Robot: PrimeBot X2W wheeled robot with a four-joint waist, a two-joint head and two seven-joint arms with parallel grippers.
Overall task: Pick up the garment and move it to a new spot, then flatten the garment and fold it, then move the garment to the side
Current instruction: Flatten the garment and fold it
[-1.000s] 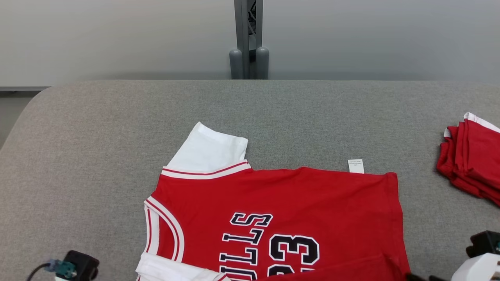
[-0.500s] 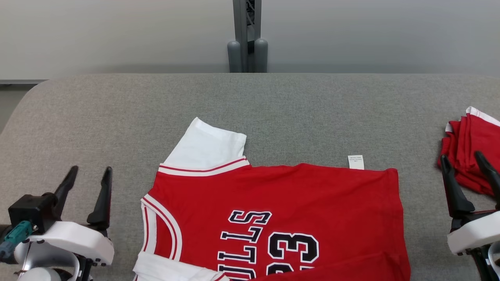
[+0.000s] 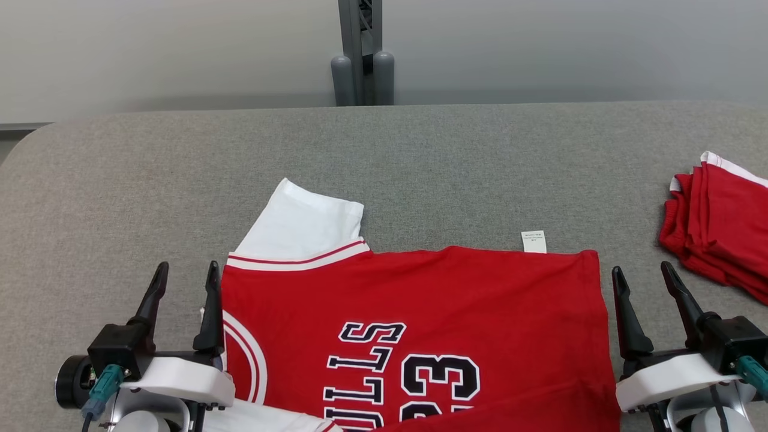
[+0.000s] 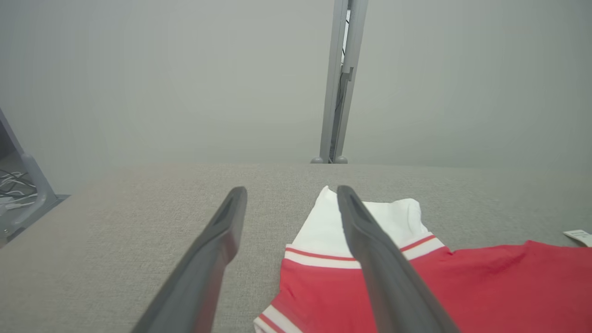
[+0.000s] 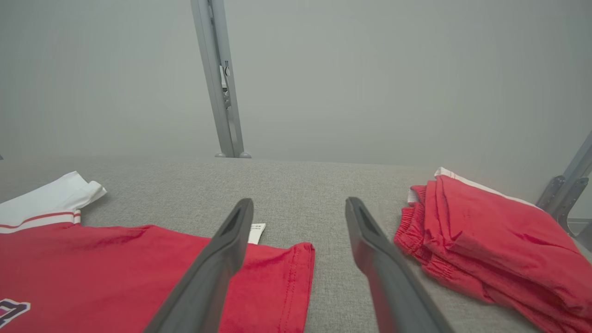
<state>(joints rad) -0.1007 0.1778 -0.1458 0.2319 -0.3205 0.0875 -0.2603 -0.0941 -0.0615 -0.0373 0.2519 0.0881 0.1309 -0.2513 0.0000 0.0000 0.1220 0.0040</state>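
The garment (image 3: 420, 318) is a red jersey with white sleeves and black-and-white lettering, lying flat on the grey table with a white tag at its far edge; it also appears in the left wrist view (image 4: 462, 286) and the right wrist view (image 5: 115, 268). My left gripper (image 3: 185, 273) stands open at the jersey's left edge, its right finger by the collar trim; nothing is between the fingers. My right gripper (image 3: 643, 273) stands open just off the jersey's right hem, empty. In the wrist views both grippers (image 4: 289, 194) (image 5: 299, 206) stand at the cloth's side edges.
A pile of folded red clothes (image 3: 720, 240) lies at the table's right edge, close to my right gripper (image 5: 490, 245). A grey metal post (image 3: 359, 54) rises behind the table's far edge. Bare grey tabletop (image 3: 150, 180) stretches left of and beyond the jersey.
Both grippers have risen into view from the bottom corners and moved inward to the jersey's left and right edges. The head camera shifted slightly; the jersey lies as before.
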